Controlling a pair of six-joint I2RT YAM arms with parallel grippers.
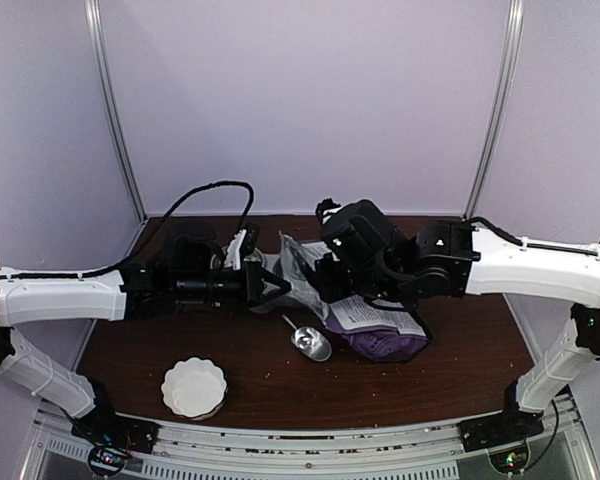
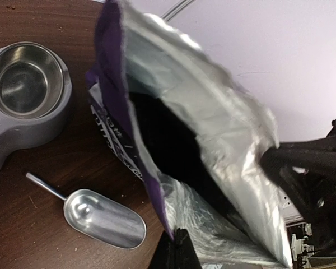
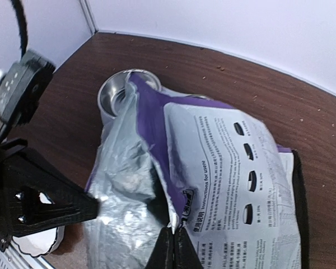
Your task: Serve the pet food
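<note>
The dark wooden table (image 1: 460,360) carries everything. The purple-and-white bag (image 3: 229,168) is stretched between the two pincers, with its mouth held apart so the silver lining shows. Its bottom end lies on the table on the near side of the right pincer (image 3: 173,249). That pincer is clamped tight on one lip of the bag, at the edge of the printed panel. The left pincer (image 2: 176,249) is clamped just as tight on the opposite lip, where the purple border meets the lining.

The grey feeder (image 2: 59,120) sits on the table to the left of the left pincer in its own camera. One steel bowl (image 2: 25,78) shows in the feeder, and from the right pincer this bowl lies beyond the bag. The white fluted bowl (image 1: 193,387) stands well on the near side of the left pincer, towards the table's front edge. The metal scoop (image 2: 103,218) lies flat just on the near side of the left pincer's tips, close beside the bag, with its handle pointing towards the feeder.

The pet food cannot be made out, because the bag's inside is only a dark hollow. A few brown crumbs (image 3: 220,68) lie on the table beyond the right pincer.
</note>
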